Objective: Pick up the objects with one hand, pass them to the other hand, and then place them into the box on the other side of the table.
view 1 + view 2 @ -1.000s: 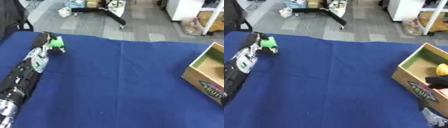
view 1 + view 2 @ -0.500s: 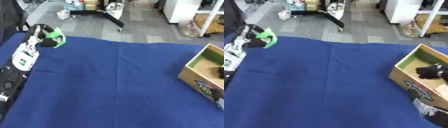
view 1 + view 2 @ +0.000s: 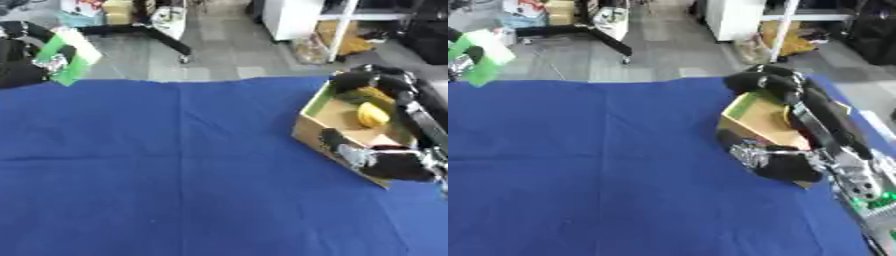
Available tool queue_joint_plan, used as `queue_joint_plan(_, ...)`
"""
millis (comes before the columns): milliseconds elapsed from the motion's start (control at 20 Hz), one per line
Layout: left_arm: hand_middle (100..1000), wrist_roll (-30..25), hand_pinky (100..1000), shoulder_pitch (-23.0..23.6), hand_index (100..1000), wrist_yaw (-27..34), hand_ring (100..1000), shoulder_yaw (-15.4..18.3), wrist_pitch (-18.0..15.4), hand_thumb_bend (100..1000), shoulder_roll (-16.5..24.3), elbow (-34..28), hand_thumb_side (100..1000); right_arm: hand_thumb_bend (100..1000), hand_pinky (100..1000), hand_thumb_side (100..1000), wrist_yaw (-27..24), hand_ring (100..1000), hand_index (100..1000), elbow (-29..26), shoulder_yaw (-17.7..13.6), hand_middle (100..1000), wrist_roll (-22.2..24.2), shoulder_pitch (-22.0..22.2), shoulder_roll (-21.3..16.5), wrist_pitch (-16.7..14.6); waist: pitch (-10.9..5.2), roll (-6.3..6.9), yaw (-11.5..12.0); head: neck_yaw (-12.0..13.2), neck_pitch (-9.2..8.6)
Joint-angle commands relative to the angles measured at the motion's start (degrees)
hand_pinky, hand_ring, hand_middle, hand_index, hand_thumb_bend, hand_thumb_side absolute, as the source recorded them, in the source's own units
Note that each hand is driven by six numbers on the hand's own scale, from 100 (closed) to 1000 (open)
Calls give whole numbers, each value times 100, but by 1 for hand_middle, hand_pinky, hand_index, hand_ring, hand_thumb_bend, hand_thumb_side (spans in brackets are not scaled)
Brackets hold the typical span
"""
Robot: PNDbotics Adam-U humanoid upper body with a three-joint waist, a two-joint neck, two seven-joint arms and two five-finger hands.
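Left hand (image 3: 24, 60) gripped a green and white object (image 3: 68, 54) above the blue table's (image 3: 175, 165) far left edge, while the right hand (image 3: 773, 162) hung with curled fingers over the cardboard box (image 3: 325, 116) holding a yellow item (image 3: 372, 115).

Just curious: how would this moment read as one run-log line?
left hand: holds green object, raised at far left | right hand: by box | handover: not yet

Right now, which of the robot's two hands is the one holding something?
The left hand, raised at the table's far left corner, is curled round a green object. The right hand, over by the cardboard box, holds nothing.
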Motion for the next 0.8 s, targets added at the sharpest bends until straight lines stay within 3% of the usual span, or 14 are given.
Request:
queue_joint_plan(50,460,-276,645,19,593,475,489,-173,70,139,-14,-604,239,334,708,251,119,689,829,-121,112,697,101,-333,-90,-219,-214,97,35,-178,59)
queue_joint_plan(400,457,-946,660,100,589,1627,487,-763,299,137,-176,-1308,258,392,740,268,306,724,852,-121,566,728,286,-1177,10,-821,-227,139,211,-248,99)
queue_joint_plan(600,458,-1211,671,106,590,1994,491,-1033,420,144,-202,-1570,267,424,781,274,471,762,874,-121,611,766,198,-1495,109,-1076,-232,144,300,-244,131)
queue_joint_plan(800,461,-1455,675,117,593,2277,494,-1206,533,154,-265,-1729,278,440,834,277,1000,802,899,-121,564,798,-100,-1659,154,-1235,-236,125,352,-231,128)
